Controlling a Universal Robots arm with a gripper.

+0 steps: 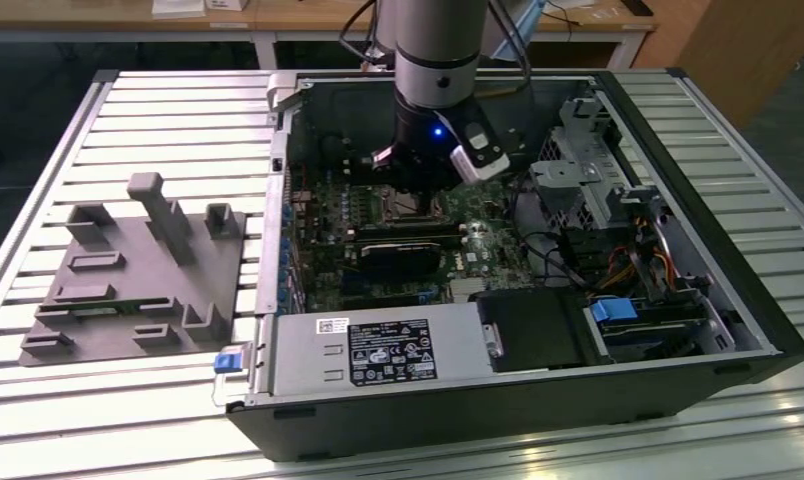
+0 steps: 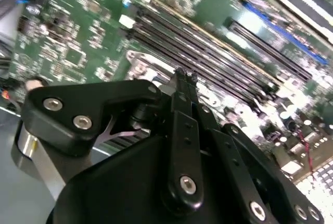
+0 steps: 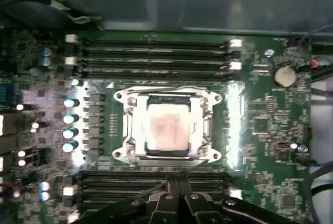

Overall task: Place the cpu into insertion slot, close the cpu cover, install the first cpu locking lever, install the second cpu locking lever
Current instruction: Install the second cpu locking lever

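We saw the arm reaching down into the open computer case point(image 1: 722, 330), which lay on its side on the slatted counter point(image 1: 149, 110), with a grey fixture block point(image 1: 135, 270) just beside it toward the exterior view's left. In the first wrist view the cpu point(image 3: 167, 126) sat flat in the insertion slot point(image 3: 167, 155), its pale metal face showing through the square window of the cpu cover point(image 3: 200, 125), which lay down over the socket as a silver frame. Long black memory slots point(image 3: 151, 57) ran along both sides of the socket on the green motherboard point(image 3: 270, 130). The pincer point(image 3: 177, 176) hung just above the board at the near edge of the socket; its two black fingertips were pressed together, with nothing between them that we could make out. In the second wrist view the pincer point(image 2: 185, 74) pointed at the silver frame edge; contact we could not tell.
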